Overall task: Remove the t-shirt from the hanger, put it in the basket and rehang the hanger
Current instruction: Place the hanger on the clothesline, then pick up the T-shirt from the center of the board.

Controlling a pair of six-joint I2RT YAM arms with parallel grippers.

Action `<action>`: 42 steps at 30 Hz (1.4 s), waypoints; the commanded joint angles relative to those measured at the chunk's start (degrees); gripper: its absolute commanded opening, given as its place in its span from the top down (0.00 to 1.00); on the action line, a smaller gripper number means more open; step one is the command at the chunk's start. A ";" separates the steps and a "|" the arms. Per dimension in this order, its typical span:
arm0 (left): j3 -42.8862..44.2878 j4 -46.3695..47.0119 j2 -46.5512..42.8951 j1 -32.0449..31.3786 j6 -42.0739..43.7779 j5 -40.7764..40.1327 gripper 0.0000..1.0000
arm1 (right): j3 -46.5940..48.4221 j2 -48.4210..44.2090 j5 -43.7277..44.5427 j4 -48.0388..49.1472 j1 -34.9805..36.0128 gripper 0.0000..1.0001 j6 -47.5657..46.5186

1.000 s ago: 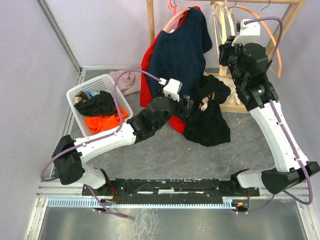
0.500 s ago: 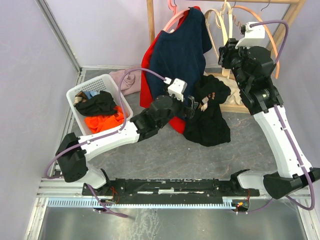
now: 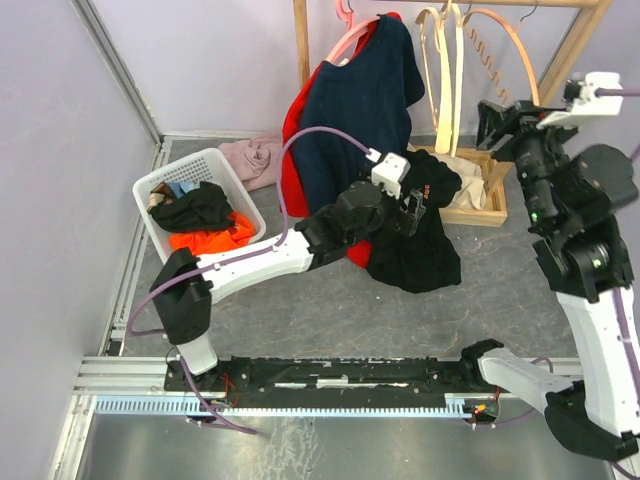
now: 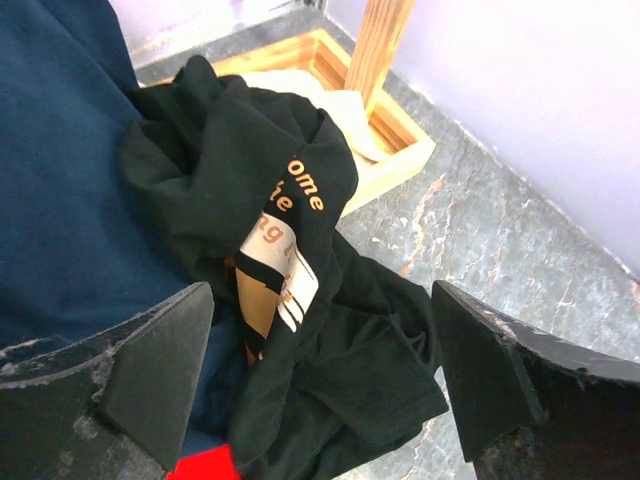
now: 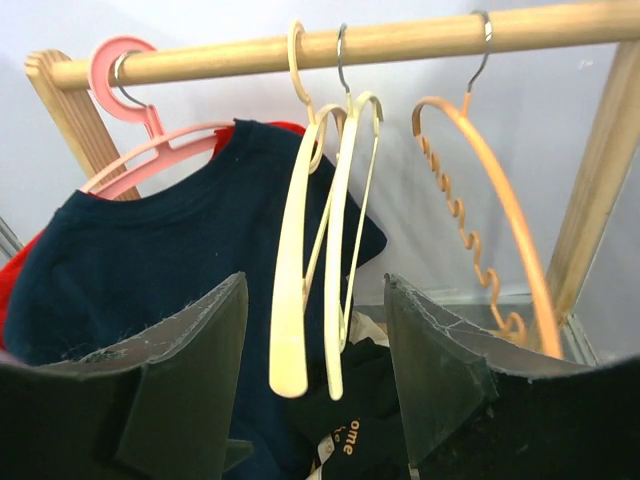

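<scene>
- T-shirt (image 3: pixel 420 240): black with orange lettering, off any hanger. It lies crumpled on the grey counter (image 3: pixel 330 320), with its upper edge lapping onto the wooden rack base (image 3: pixel 487 205).
- Left hand (image 3: pixel 410 205): hovers well above the t-shirt's upper folds. Its jaws are spread wide and hold nothing. In the left wrist view the lettering shows between the two fingers (image 4: pixel 150 370).
- Cream hangers (image 3: pixel 447 90): two hang bare on the wooden rail (image 5: pixel 400 40), directly above the t-shirt's upper end.
- Right hand (image 3: pixel 492 118): raised near the rail, to the right of the cream hangers and apart from them. Its jaws are parted and empty. Its wrist camera looks at the hangers through the gap.
- Orange hanger (image 3: pixel 515 70): wavy-barred and bare, on the rail to the right of the cream pair.
- Navy shirt (image 3: pixel 360 110): hangs on a pink hanger (image 3: pixel 345 40) at the rail's left end, just left of the t-shirt and touching it.
- Red shirt (image 3: pixel 290 150): behind the navy one, its edges showing at the left and below.
- Basket (image 3: pixel 215 160): white, at the left, well apart from the t-shirt. It holds dark and orange clothes.
- Pink cloth (image 3: pixel 255 160): on the counter between the basket and the red shirt.
</scene>
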 commanded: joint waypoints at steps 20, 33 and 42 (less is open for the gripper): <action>32.92 -11.05 32.44 -1.00 9.09 -14.14 0.01 | -5.40 -12.07 3.05 -5.87 -0.21 0.34 -0.57; 29.04 -13.32 32.59 -0.38 4.36 -8.91 0.91 | -5.83 -13.04 4.06 -6.86 -0.21 0.34 -1.19; 13.55 -11.42 14.97 -5.44 5.08 -10.73 0.97 | -6.38 -12.86 3.69 -6.67 -0.24 0.34 -0.55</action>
